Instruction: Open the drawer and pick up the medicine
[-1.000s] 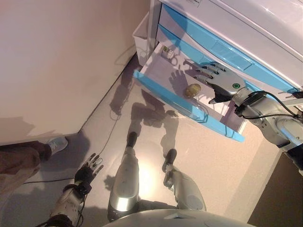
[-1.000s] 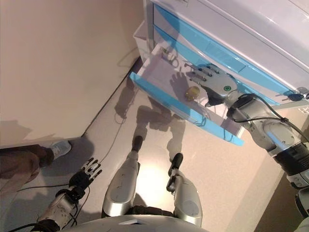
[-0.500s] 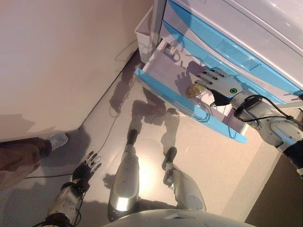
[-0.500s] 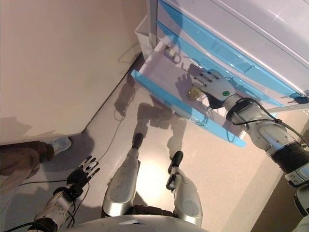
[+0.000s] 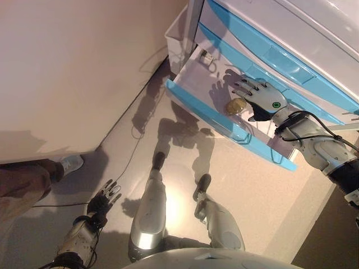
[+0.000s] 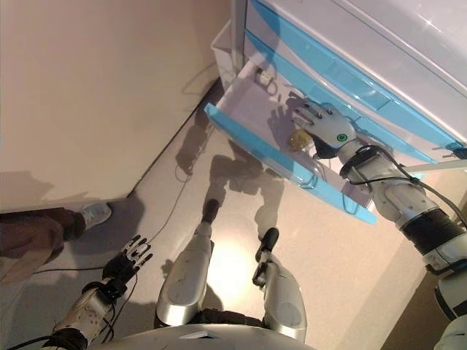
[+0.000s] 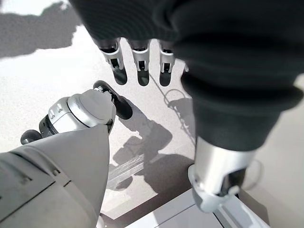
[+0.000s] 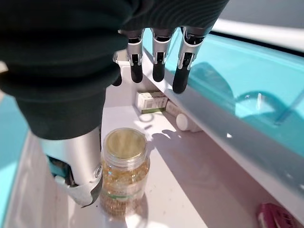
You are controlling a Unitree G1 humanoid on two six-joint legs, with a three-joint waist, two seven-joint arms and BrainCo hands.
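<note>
The drawer (image 5: 202, 109), with a blue front and a white inside, stands pulled out of the cabinet. In it stands the medicine, a clear jar (image 5: 235, 105) of yellowish pills with a gold lid (image 8: 124, 145). My right hand (image 5: 262, 99) is over the drawer, just right of the jar and open. Its fingers (image 8: 157, 61) stretch straight past the jar, and the thumb (image 8: 78, 178) lies close beside the jar's side. My left hand (image 5: 105, 197) hangs low near the floor, open and holding nothing (image 7: 137, 57).
Further back in the drawer lie a small white box (image 8: 151, 101) and a white bottle (image 8: 187, 122); a pink item (image 8: 280, 216) is at the near end. A white bin (image 5: 176, 36) stands beside the cabinet. A person's shoe (image 5: 70, 164) is at the left.
My right hand has moved in over the drawer and closer to the jar, thumb now beside it. The camera has shifted a little. The left hand stays down.
</note>
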